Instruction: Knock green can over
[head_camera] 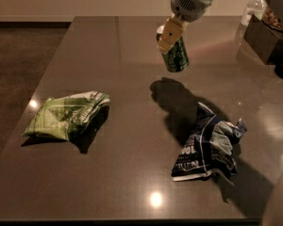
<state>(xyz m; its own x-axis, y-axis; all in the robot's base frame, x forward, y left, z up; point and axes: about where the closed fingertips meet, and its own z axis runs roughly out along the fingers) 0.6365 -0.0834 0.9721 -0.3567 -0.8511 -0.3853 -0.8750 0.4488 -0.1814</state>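
Observation:
The green can (pixel 176 56) is small, with pale lettering on its side. It hangs tilted in the air over the far middle of the dark table (pixel 132 182), with its shadow lying apart from it on the tabletop. My gripper (pixel 169 36) comes down from the top of the view and is closed on the can's upper end. One beige finger (pixel 170 32) shows in front of the can; the other finger is hidden behind it.
A flat green-and-white snack bag (pixel 68 114) lies at the left of the table. A crumpled dark blue bag (pixel 207 145) lies at the right front. A dark box (pixel 266 36) and a clear bottle (pixel 252 8) stand at the far right edge.

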